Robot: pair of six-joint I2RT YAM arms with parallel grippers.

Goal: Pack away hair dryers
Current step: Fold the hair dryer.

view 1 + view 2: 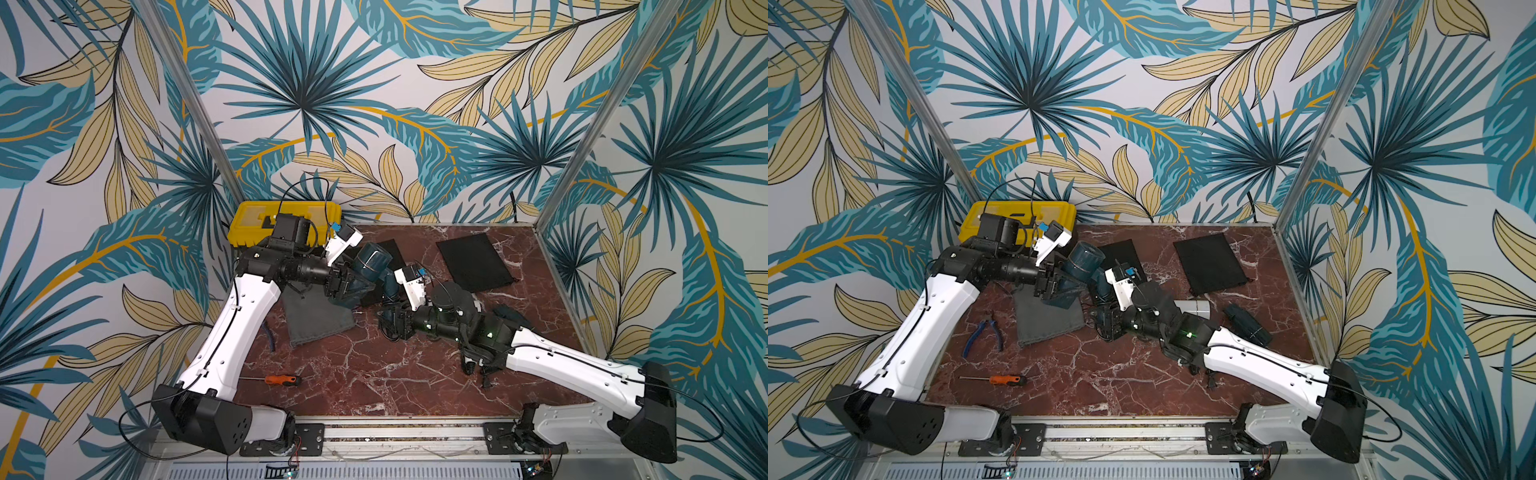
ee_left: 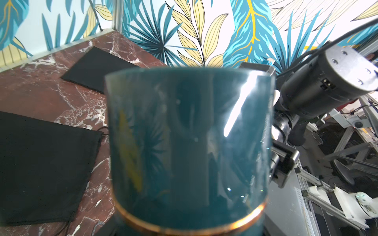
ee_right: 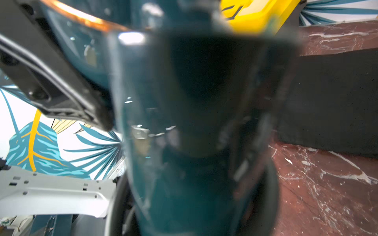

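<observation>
Gripping teal hair dryer (image 1: 374, 258), left claw (image 1: 348, 288), near flat grey pouch (image 1: 322, 324)

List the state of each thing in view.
Dark teal plastic hair dryer: held by both claws.
Left claw: closed on its nozzle end.
Right claw: closed on its handle.
Second teal hair dryer: lying loose.
White hair dryer: lying, mostly hidden.
Grey cloth pouch: flat.
Right-hand black cloth pouch: flat.
Middle black cloth pouch: flat, partly covered.
Yellow plastic case: shut.
Orange-handled screwdriver: lying loose.
Blue-handled pliers: handles spread.
</observation>
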